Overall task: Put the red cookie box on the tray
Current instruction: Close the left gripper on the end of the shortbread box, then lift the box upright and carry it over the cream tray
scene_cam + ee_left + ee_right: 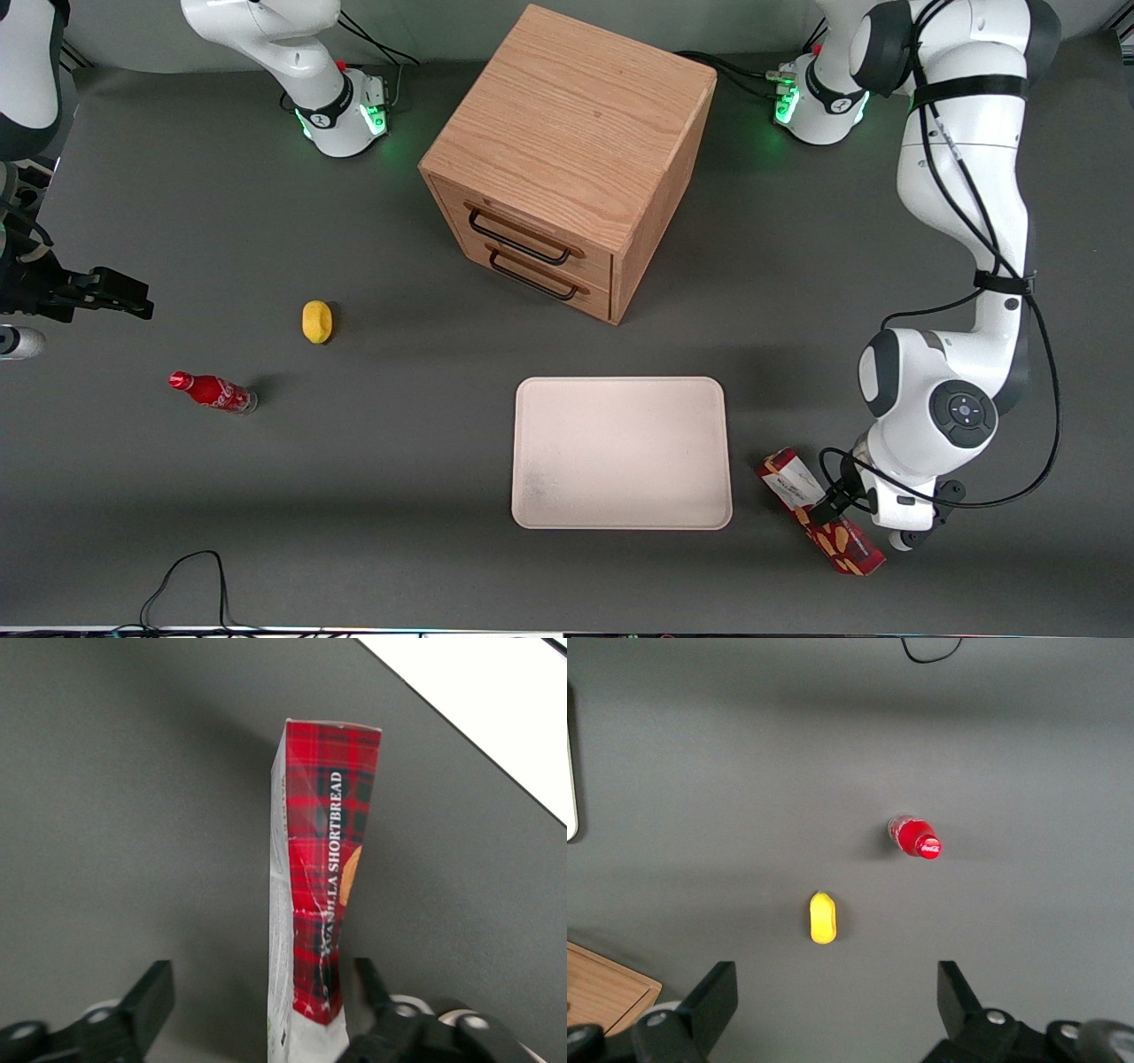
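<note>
Grey tabletop carries the red cookie box [819, 511] at lower right of the front view, lying diagonally, white-label end toward the tray [620, 390]; the gripper [842, 505] straddles it, fingers spread.

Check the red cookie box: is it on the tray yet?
Not yet. The red cookie box lies on the table beside the tray, apart from its rim, with the open tool straddling its middle.
</note>
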You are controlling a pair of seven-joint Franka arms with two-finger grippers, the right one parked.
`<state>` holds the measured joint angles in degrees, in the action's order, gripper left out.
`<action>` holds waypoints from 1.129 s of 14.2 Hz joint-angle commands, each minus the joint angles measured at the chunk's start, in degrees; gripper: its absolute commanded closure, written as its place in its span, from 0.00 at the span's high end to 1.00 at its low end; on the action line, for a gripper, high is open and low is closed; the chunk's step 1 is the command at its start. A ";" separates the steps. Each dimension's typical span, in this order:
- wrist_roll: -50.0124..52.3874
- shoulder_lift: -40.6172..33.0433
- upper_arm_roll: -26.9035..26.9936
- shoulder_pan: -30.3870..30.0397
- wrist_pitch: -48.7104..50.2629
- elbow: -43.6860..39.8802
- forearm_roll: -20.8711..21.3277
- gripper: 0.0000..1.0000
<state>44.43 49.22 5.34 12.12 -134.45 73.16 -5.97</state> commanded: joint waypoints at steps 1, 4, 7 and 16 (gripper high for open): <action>2.32 0.26 1.51 1.33 -2.56 0.67 -0.63 0.51; 2.68 0.70 1.69 1.33 -5.11 0.93 -0.63 0.12; 1.54 0.44 1.77 1.33 -5.56 1.02 -0.28 0.00; -24.72 -12.03 1.60 3.26 15.34 -1.00 -0.36 0.00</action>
<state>24.90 41.67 5.92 13.49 -123.47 71.30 -5.92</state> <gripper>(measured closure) 0.978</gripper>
